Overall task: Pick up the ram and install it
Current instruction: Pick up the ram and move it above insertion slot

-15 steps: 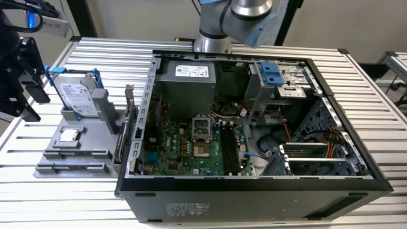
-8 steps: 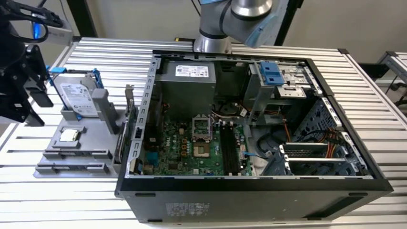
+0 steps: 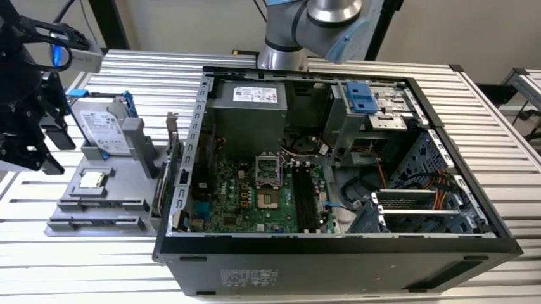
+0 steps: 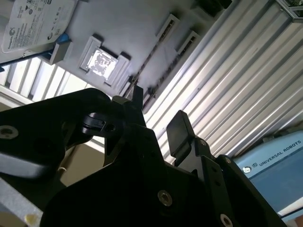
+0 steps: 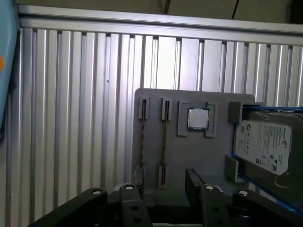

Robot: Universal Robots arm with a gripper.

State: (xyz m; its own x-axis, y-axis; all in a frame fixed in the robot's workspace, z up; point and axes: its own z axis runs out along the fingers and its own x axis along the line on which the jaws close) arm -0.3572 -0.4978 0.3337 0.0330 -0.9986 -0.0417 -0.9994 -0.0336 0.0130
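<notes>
The ram (image 5: pixel 163 142) looks like a thin dark stick standing on edge in a slot of the grey fixture plate (image 5: pixel 213 156), beside the square processor chip (image 5: pixel 197 118). In the second wrist view the ram (image 4: pixel 147 61) is a dotted dark line. My gripper (image 5: pixel 165 182) hangs above the plate's near end, open, with nothing between its fingers. Its black fingers (image 4: pixel 180 130) frame the ram's end from above without touching it. In the exterior view my gripper (image 3: pixel 42 149) is at the far left, over the fixture plate (image 3: pixel 110 190).
A silver hard drive (image 3: pixel 101 130) in blue brackets leans at the back of the plate. The open computer case (image 3: pixel 338 253) with its green motherboard (image 3: pixel 253 196) and black memory slots (image 3: pixel 305 196) lies to the exterior view's right. The arm's base (image 3: pixel 283 57) stands behind the case.
</notes>
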